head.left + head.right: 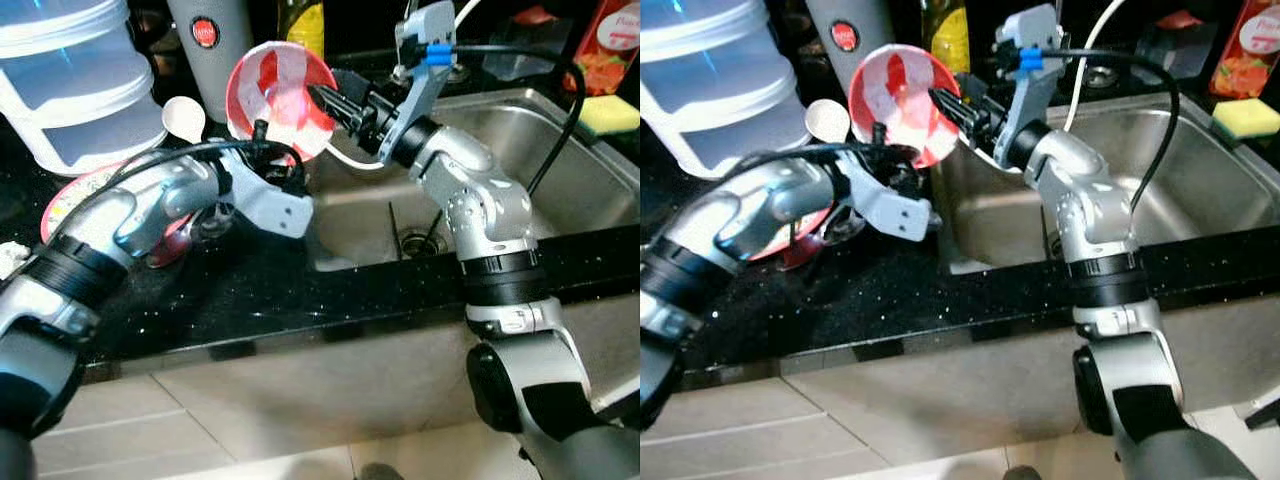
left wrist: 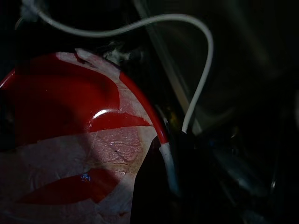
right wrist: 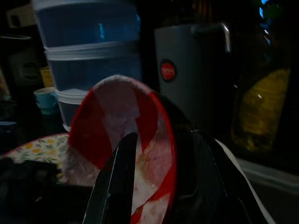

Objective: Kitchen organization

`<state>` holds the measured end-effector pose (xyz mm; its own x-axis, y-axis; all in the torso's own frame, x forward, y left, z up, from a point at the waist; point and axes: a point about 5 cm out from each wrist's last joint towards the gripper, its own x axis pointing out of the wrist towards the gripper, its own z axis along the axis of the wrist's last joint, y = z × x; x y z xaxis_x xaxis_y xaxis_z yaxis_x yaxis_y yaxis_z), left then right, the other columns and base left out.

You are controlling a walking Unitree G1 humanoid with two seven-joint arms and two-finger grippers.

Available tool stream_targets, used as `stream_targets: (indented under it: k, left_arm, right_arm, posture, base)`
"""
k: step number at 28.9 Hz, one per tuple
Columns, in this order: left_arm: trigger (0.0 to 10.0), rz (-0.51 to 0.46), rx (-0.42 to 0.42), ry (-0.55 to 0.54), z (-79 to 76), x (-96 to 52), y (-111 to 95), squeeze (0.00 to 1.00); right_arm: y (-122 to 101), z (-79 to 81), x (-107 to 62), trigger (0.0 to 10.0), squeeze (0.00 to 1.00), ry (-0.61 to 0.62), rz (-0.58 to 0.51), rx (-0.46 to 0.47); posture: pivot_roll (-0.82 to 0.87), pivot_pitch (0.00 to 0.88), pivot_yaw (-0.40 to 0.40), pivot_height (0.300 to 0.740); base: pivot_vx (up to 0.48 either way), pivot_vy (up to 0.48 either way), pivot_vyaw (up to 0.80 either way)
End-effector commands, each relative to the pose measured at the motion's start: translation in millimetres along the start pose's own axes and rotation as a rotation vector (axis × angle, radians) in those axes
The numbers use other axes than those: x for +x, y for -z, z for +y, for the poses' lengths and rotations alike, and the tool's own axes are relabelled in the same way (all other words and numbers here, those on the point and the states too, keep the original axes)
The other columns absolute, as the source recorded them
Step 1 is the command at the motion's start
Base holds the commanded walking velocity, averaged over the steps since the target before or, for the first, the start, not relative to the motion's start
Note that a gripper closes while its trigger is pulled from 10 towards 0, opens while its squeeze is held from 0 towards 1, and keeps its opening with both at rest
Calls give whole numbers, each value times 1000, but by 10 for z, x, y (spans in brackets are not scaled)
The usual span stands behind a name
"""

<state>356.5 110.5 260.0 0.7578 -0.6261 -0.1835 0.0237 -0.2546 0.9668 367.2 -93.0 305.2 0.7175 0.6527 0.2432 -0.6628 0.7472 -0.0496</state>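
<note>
Stacked clear tubs (image 1: 75, 75) sitting far left on the black counter (image 1: 270, 300), flowered plate (image 1: 65, 205) lying just beside them, partly under the left arm.

Left gripper (image 1: 262, 140) reaching up to the lower edge of the red-and-white bowl (image 1: 278, 95); one black finger (image 2: 154, 186) lying against the rim in the left wrist view, but pinching or just touching: cannot tell.

Bowl tilted nearly on edge, held in the air over the counter's edge by the sink (image 1: 520, 170), inside facing the camera. White round spoon or lid (image 1: 183, 118) just left of it, grey canister (image 1: 210, 50) behind, yellow bottle (image 1: 945, 35) further back.

Right gripper (image 1: 335, 105) open around the bowl's right rim: one finger (image 3: 119, 182) inside, the other outside, per the right wrist view.

Yellow sponge (image 1: 610, 115) and red carton (image 1: 615, 45) sitting at the far right behind the sink.

Progress, judging only: mid-task. Bowl lifted but not yet set down anywhere; looking like a handover or two-handed carry. Plate, tubs and the rest not yet sorted.

Surface: glossy speckled black stone, steel basin, pale cabinet fronts and tiled floor below. Wrist views very dark.
</note>
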Motion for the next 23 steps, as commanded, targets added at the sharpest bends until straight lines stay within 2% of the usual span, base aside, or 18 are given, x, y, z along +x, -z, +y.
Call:
stream_targets:
  k: [1,2,3,4,7,10,18,19,22,23]
  left_arm:
    - [10000,-31,27,-43,100,50,-70,0]
    - [10000,-33,35,-44,98,66,-77,0]
    - [10000,-33,35,-44,98,66,-77,0]
    - [10000,-33,50,-44,95,82,-84,0]
    - [10000,-35,72,-51,101,104,-97,0]
    - [10000,-59,120,-84,151,180,-184,0]
    - [10000,-78,132,-109,162,241,-254,0]
    - [10000,-78,117,-113,161,244,-253,1000]
    - [10000,-58,72,-111,146,250,-222,1000]
    - [10000,-46,54,-126,161,249,-209,0]
  right_arm:
    - [78,29,64,10000,0,17,55,0]
    - [126,-13,71,7608,0,67,84,0]
    - [126,-13,71,7608,0,67,84,0]
    - [173,-53,74,0,0,112,110,-4]
    - [233,-84,75,0,0,149,142,-17]
    - [401,-133,70,0,0,216,231,-113]
    - [432,-168,83,0,0,264,238,-117]
    - [427,-166,89,0,0,263,233,-112]
    - [406,-159,109,0,0,264,219,-102]
    - [399,-161,113,0,0,266,214,-100]
  posture:
    - [-24,0,52,740]
    - [-23,0,52,740]
    - [-23,0,52,740]
    - [-23,0,50,740]
    - [-22,0,49,740]
    - [-15,0,47,740]
    - [-8,0,45,740]
    - [-8,0,44,740]
    - [-9,0,43,740]
    - [-9,0,42,740]
  base:
    - [0,0,0]
    - [0,0,0]
    - [0,0,0]
    - [0,0,0]
    - [0,0,0]
    - [0,0,0]
    - [0,0,0]
    - [0,0,0]
    - [0,0,0]
    - [0,0,0]
